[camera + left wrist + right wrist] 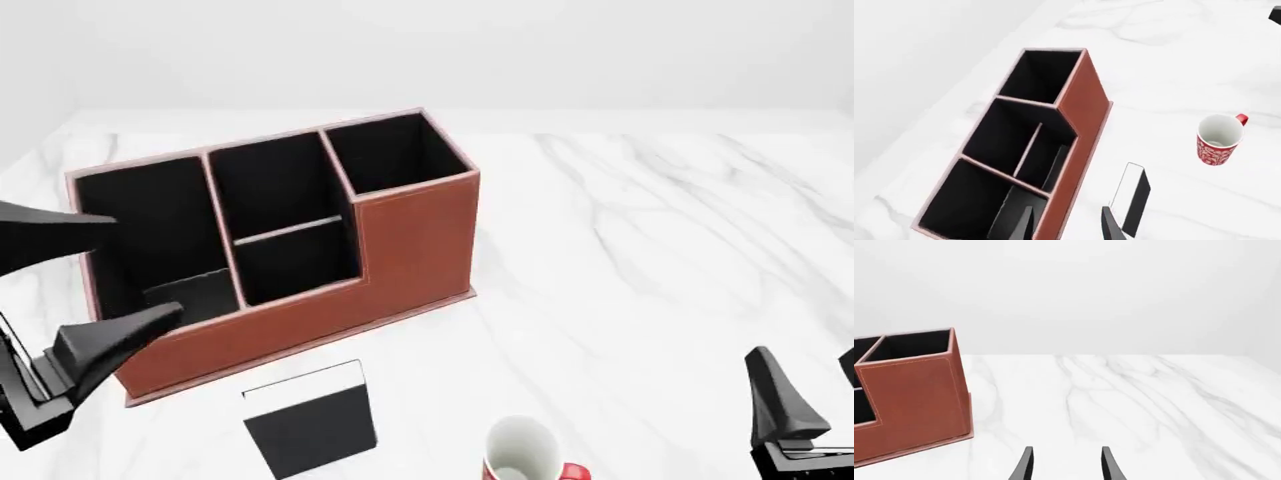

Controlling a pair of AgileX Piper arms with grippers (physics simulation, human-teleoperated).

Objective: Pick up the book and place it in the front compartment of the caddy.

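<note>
1 book upright beside the caddy

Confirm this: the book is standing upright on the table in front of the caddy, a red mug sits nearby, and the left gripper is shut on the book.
Not quite. The front view shows the left gripper open and empty beside the caddy, clear of the book. The mug claim holds.
</note>
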